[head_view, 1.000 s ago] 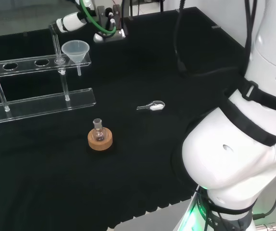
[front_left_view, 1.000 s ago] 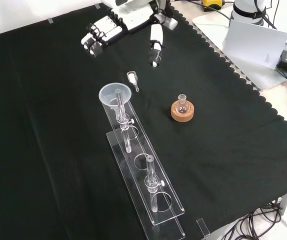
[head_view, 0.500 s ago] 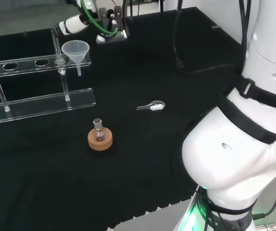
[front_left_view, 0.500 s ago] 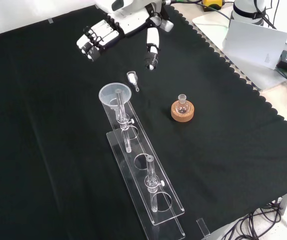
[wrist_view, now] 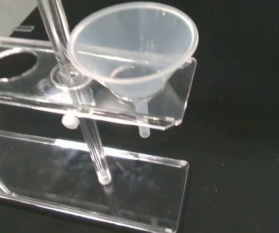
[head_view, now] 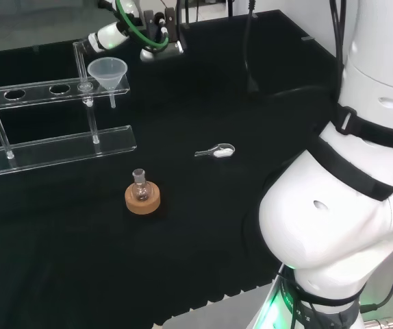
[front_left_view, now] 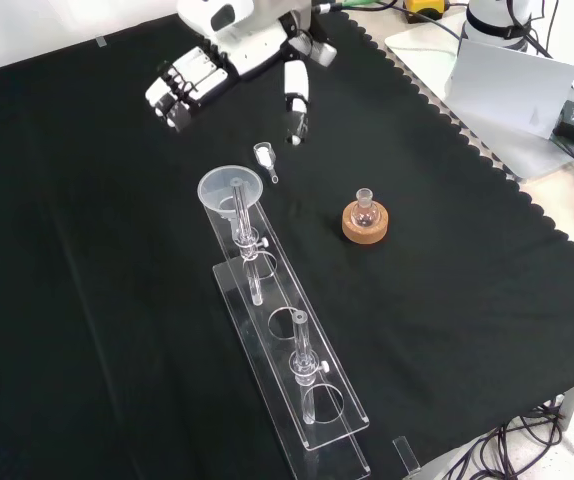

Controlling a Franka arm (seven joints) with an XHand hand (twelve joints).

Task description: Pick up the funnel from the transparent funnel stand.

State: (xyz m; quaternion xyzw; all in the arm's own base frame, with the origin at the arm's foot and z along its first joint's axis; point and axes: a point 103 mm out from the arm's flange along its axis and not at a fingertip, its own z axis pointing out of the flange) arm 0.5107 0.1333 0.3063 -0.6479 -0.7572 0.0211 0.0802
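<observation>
Hand point(front_left_view: 229, 62) spread wide, holding nothing. Funnel point(front_left_view: 230, 189) below hand, near, seated in end hole of stand point(front_left_view: 307, 400). Risk: fingers point(front_left_view: 173, 95) hit stand post, tip funnel or shift stand.

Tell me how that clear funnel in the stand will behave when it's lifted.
The funnel looks thin-walled and translucent, so probably light. Its smooth cone may slip between fingers. It sits loosely in the end hole of the stand, stem poking through, so it should lift straight up; a sideways pull would likely catch the stem.
</observation>
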